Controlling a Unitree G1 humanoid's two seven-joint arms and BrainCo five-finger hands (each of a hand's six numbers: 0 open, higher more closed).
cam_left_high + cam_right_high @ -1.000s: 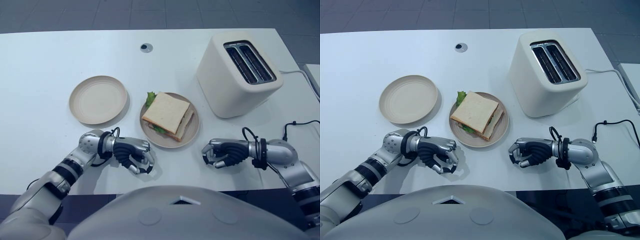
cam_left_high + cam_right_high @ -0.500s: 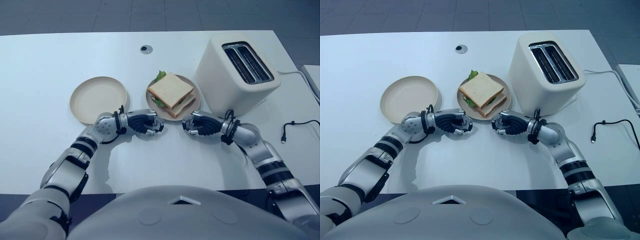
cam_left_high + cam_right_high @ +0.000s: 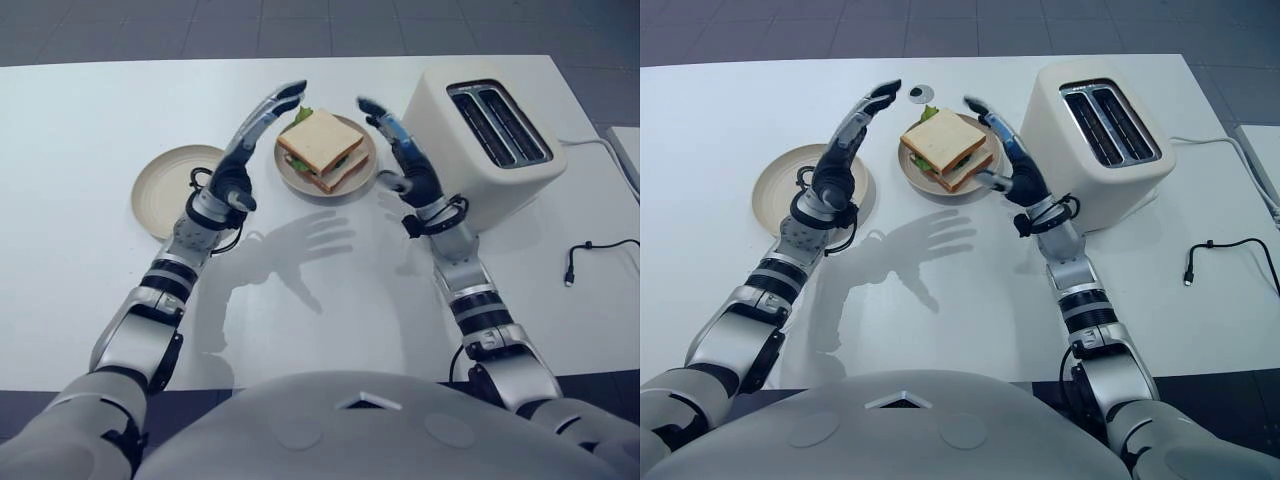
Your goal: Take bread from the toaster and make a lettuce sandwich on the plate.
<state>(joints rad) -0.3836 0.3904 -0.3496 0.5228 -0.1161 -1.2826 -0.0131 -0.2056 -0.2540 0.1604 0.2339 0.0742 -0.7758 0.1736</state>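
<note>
Currently L robot hand (image 3: 243, 148) & R robot hand (image 3: 405, 165) spread wide, empty, flanking sandwich (image 3: 322, 142).

One bare plate (image 3: 160, 195), one plate (image 3: 290, 178) carrying one sandwich (image 3: 320, 143), one toaster (image 3: 480, 140), one loose cable (image 3: 592, 250).

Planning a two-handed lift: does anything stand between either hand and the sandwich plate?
Nothing visible does. The open left hand and right hand flank the plate; the toaster stands outside the right hand.
</note>
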